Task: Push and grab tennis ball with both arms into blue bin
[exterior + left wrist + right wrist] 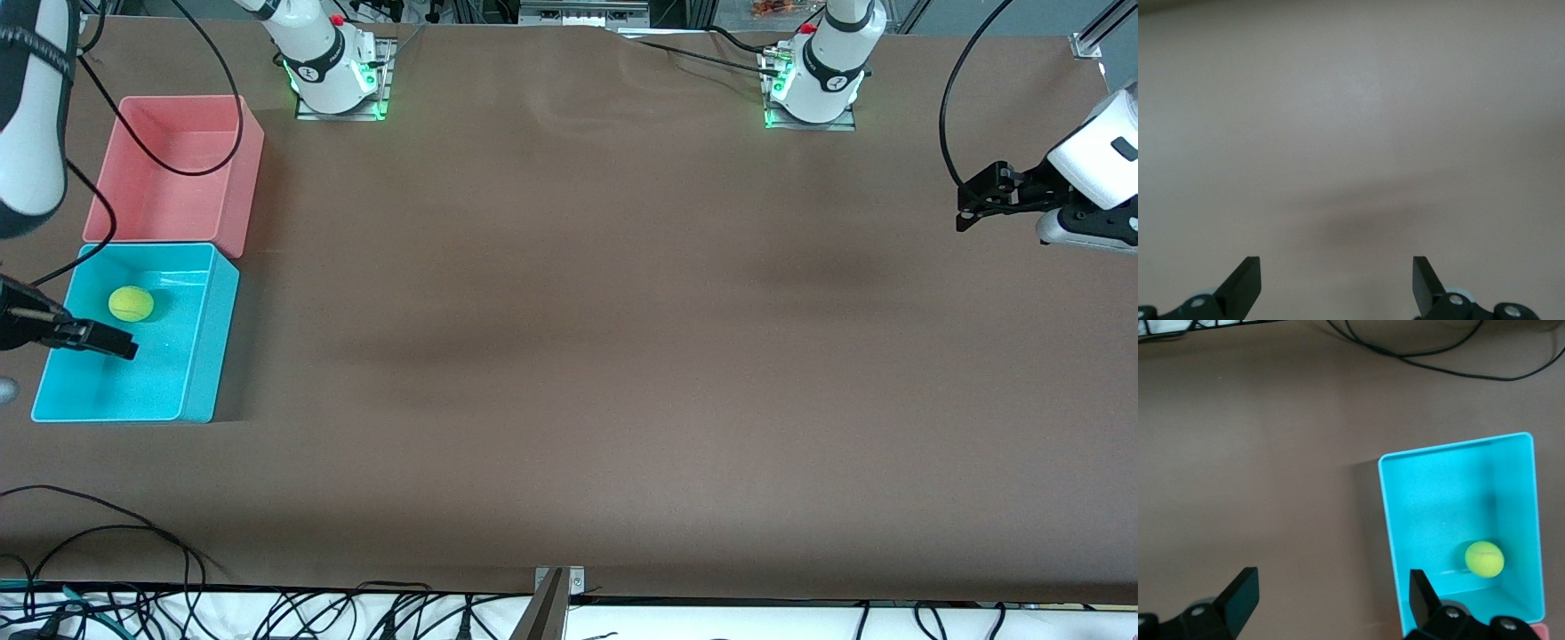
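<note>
The yellow-green tennis ball (131, 303) (1484, 559) lies inside the blue bin (133, 387) (1441, 497), at the right arm's end of the table, toward the bin's end that touches the pink tub. My right gripper (111, 343) (1335, 593) hangs open and empty above the blue bin's long wall, one finger over the bin, the other over bare table. It is apart from the ball. My left gripper (971, 200) (1337, 280) is open and empty above bare table at the left arm's end, where that arm waits.
A pink tub (178, 178) stands against the blue bin, farther from the front camera. The arm bases (333, 84) (813, 89) sit along the table's back edge. Black cables (98, 533) (1438, 353) trail across the table's front corner near the bin.
</note>
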Motion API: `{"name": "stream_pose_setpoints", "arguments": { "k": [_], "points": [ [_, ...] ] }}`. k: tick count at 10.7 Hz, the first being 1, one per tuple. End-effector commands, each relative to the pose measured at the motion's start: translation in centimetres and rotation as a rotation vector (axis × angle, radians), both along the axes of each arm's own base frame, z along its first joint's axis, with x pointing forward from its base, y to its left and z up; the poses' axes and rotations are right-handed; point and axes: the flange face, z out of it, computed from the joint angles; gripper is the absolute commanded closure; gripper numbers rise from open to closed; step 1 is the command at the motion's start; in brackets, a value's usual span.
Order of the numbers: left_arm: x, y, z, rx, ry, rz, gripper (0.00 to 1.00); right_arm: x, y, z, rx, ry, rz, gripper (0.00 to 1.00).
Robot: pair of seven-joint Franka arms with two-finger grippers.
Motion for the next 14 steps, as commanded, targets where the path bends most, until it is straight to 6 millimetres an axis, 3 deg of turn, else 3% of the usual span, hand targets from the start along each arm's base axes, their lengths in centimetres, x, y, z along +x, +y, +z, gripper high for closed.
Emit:
{"name": "stream_pose_setpoints", "arguments": {
  "k": [1, 2, 4, 7, 9, 14],
  "points": [
    [-0.1, -0.1, 0.7, -0.020, 0.003, 0.005, 0.00, -4.3, 0.4, 2.8, 0.041, -0.036, -0.077, 0.00],
    [-0.1, -0.1, 0.8, -0.020, 0.001, 0.005, 0.00, -5.5, 0.3, 2.4, 0.045, -0.036, -0.095, 0.00],
    [-0.2, -0.9, 0.8, -0.020, 0.001, -0.006, 0.00, -7.3, 2.5, 0.6, 0.013, -0.096, -0.133, 0.00],
    [-0.2, -1.2, 0.8, -0.019, 0.000, -0.012, 0.00, -8.6, 2.6, 1.6, 0.017, -0.057, -0.088, 0.00],
    [-0.2, -1.3, 0.8, -0.019, 0.000, -0.014, 0.00, -9.1, 3.5, 2.7, 0.095, -0.050, -0.116, 0.00],
    [-0.2, -0.8, 0.8, -0.019, 0.000, -0.009, 0.00, -10.1, 4.0, 4.4, 0.086, -0.046, -0.195, 0.00]
  ]
}}
